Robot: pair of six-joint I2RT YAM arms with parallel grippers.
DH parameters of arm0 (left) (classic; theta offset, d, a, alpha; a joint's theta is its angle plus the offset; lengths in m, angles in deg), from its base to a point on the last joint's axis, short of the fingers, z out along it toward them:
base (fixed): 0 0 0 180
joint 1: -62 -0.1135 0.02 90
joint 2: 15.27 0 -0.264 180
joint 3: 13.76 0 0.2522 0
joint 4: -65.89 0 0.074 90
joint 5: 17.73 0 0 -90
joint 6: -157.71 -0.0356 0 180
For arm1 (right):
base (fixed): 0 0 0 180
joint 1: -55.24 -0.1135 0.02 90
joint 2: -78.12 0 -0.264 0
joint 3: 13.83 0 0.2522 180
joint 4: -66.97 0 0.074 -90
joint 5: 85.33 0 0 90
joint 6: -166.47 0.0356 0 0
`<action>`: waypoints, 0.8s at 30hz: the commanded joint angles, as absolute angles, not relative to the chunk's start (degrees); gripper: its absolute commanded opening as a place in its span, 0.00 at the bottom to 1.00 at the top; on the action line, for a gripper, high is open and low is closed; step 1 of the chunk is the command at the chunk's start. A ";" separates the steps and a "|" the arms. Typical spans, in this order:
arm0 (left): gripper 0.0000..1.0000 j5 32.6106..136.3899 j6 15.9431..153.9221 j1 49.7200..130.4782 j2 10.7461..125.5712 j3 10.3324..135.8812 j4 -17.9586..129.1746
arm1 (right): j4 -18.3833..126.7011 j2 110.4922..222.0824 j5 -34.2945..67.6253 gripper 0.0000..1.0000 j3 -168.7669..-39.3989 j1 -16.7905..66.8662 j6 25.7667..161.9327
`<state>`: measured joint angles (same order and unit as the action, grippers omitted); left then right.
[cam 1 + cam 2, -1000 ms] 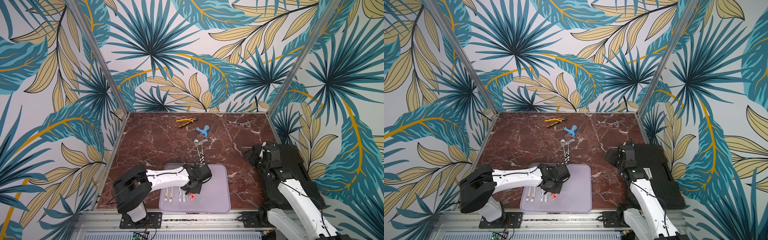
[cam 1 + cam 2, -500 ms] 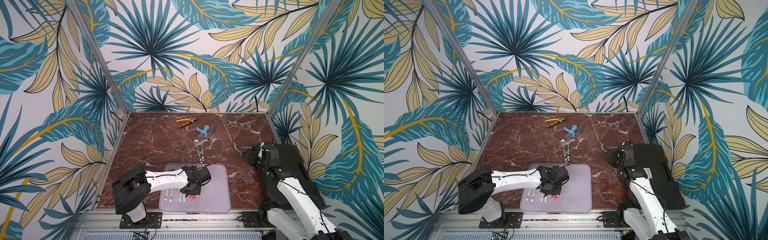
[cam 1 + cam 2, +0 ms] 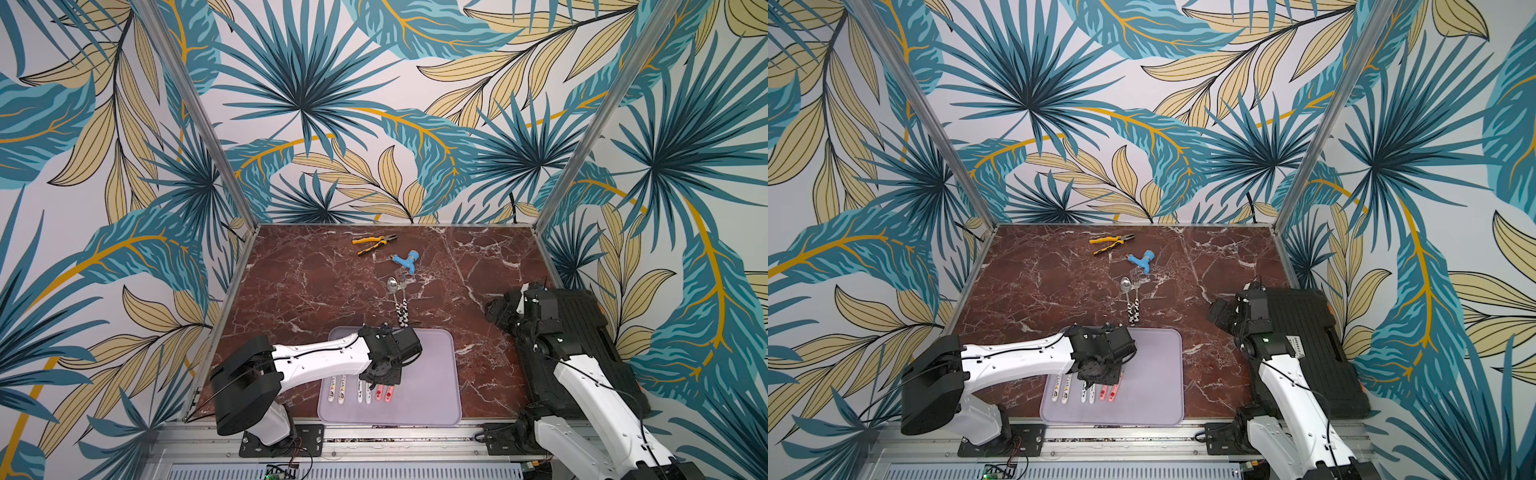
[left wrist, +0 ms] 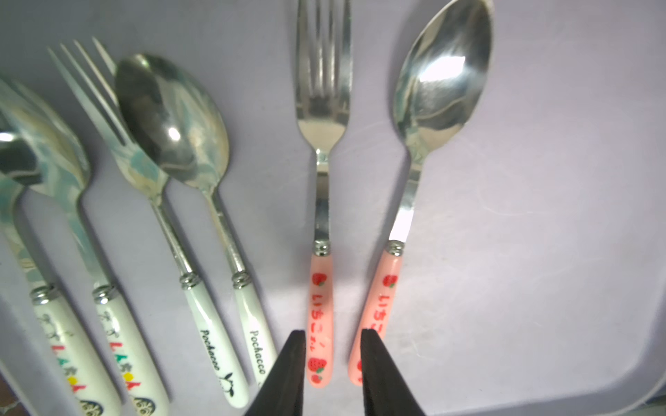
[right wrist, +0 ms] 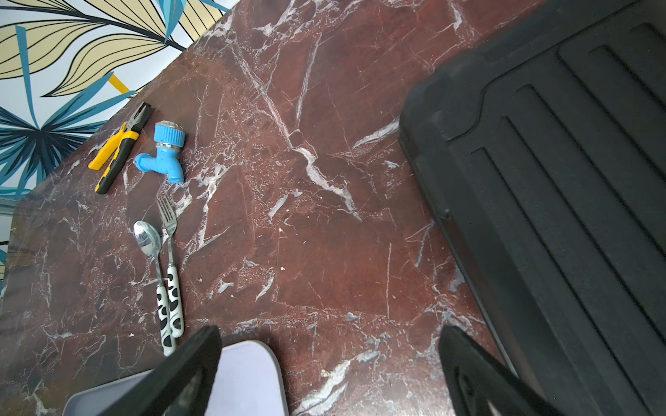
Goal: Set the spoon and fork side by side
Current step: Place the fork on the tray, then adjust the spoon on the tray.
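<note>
Left gripper (image 4: 332, 333) had loosened since a second earlier, jaws released astride the pink fork (image 4: 322, 180). From above, the pink spoon (image 4: 411, 194) lay just beside it at 3 o'clock on the tray (image 3: 432, 365), at the desk's (image 3: 332, 291) 6 o'clock. Right gripper (image 5: 329, 331) gaped empty.

Palm-leaf wallpaper (image 3: 374, 83), red marble tabletop (image 3: 316, 291)

Eight utensils (image 3: 340, 390) in four matched pairs, three spoons (image 4: 443, 72) (image 4: 169, 119) (image 5: 146, 237) and three forks (image 4: 322, 72) (image 4: 90, 79) (image 5: 167, 216) clear, two blurred heads (image 4: 54, 151) not told apart, one tray (image 4: 540, 216), one pliers (image 3: 374, 244), one tap (image 3: 405, 261), one case (image 3: 582, 316), two arms (image 3: 320, 361) (image 3: 590, 386).
</note>
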<state>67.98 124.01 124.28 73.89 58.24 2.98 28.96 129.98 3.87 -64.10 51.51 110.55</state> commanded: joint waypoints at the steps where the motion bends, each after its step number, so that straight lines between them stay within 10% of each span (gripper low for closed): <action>1: 0.31 66.64 122.26 124.49 72.69 61.75 1.39 | 29.20 129.46 3.98 0.99 -62.73 51.55 110.44; 24: 0.31 68.49 113.30 120.97 90.84 71.72 4.25 | 28.36 128.04 2.56 1.00 -62.66 51.53 110.01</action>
